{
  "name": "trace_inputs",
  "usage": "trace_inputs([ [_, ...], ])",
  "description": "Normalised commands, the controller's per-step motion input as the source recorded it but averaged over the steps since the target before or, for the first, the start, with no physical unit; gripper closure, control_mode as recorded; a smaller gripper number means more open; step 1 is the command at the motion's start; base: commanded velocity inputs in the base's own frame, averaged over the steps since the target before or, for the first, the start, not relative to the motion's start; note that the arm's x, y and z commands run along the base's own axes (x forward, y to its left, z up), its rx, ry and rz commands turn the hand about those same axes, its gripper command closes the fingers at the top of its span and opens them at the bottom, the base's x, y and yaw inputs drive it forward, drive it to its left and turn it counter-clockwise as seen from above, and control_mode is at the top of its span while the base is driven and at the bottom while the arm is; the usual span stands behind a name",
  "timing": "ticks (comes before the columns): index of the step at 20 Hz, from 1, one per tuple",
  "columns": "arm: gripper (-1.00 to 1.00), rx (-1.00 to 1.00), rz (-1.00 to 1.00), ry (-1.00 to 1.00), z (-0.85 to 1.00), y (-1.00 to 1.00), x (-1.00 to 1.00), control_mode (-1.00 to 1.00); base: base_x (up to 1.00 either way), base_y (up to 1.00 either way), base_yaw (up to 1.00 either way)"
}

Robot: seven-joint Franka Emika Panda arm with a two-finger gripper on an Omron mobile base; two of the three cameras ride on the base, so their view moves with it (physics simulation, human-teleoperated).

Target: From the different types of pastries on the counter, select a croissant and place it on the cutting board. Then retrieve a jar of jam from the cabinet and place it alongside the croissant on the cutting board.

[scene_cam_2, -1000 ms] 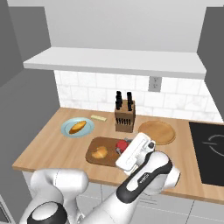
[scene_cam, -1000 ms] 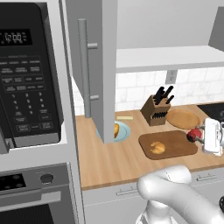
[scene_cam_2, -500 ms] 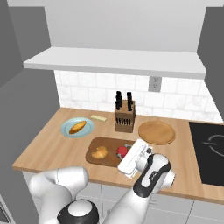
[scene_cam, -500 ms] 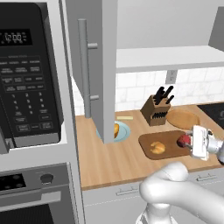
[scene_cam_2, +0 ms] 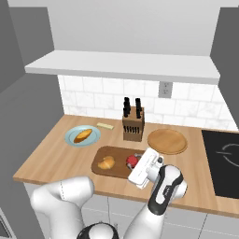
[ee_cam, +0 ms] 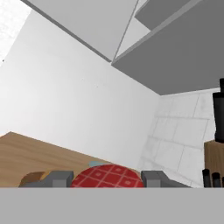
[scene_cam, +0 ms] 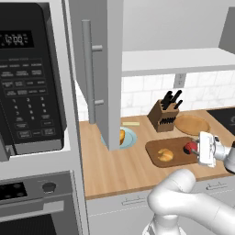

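Jar: the dark red jar [scene_cam: 189,147] lies at the right end of the board [scene_cam: 156,157], just right of the croissant [scene_cam: 165,155]; in the right base view the jar [scene_cam_2: 132,161] shows between the croissant [scene_cam_2: 107,162] and the white hand.
Jar axis: cannot tell from the base views which way the lid points; in the hand view a red checked face of the jar [ee_cam: 106,176] sits between the fingertips [ee_cam: 58,178].
Gripper: gripper [scene_cam: 196,148] low over the board's right end, its jaws closed around the jar, one tip on each side.
Croissant: on the board, left of the jar, apart from it; long axis roughly along the board.
Board: long axis runs along the counter [scene_cam_2: 51,158].
Other pastry: orange-yellow piece on the blue plate [scene_cam_2: 74,138], well left of the board.
Cabinet: door [scene_cam: 109,69] stands open, over the plate.
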Motion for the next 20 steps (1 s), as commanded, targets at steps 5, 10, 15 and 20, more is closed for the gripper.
trace_inputs([
  [5,-1.00,-0.03,0.00,-0.03,-0.69,0.00,0.00,-1.00,0.00,0.00,0.00],
  [10,-1.00,-0.02,-0.01,0.01,-0.27,0.01,0.12,-1.00,0.00,0.00,0.00],
  [15,-1.00,0.00,-0.04,0.02,-0.02,0.05,0.36,-1.00,0.00,0.00,0.00],
  [20,-1.00,0.03,-0.04,0.00,0.09,-0.21,-0.11,-1.00,0.00,0.00,0.00],
])
